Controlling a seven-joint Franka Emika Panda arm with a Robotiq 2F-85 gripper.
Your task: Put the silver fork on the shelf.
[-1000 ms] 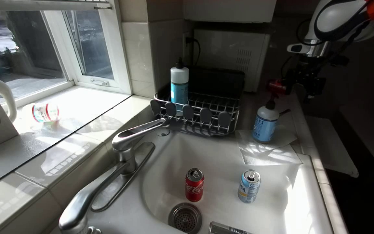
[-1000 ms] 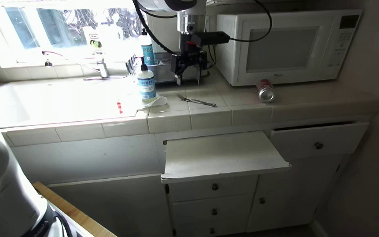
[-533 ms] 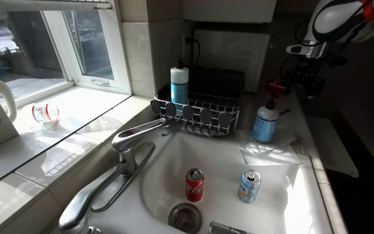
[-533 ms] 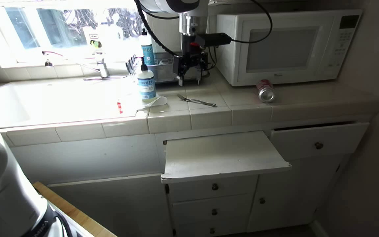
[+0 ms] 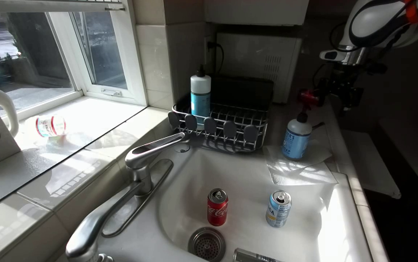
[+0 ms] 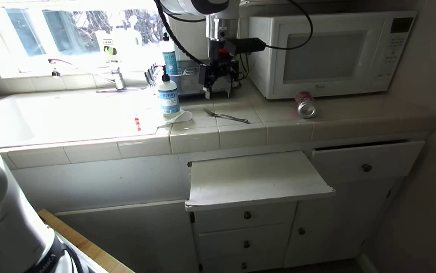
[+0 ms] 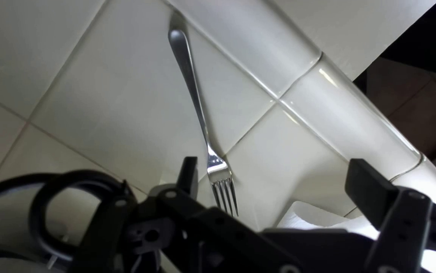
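The silver fork lies on the tiled counter near its front edge. In the wrist view the fork has its handle pointing away and its tines by the left finger; the tine tips reach the gripper's dark body. The shelf looks to be the white pull-out board below the counter edge, also visible in an exterior view and at the wrist view's upper right. My gripper is open and empty, above the counter behind the fork. In the wrist view its fingers stand wide apart, with the fork head between them near the left one.
A soap bottle stands on white paper left of the fork. A dish rack with a second bottle is behind. A can lies before the microwave. The sink holds several cans.
Over the first half second my gripper moved slightly right and a little down in an exterior view. It has held still since. The fork has not moved.
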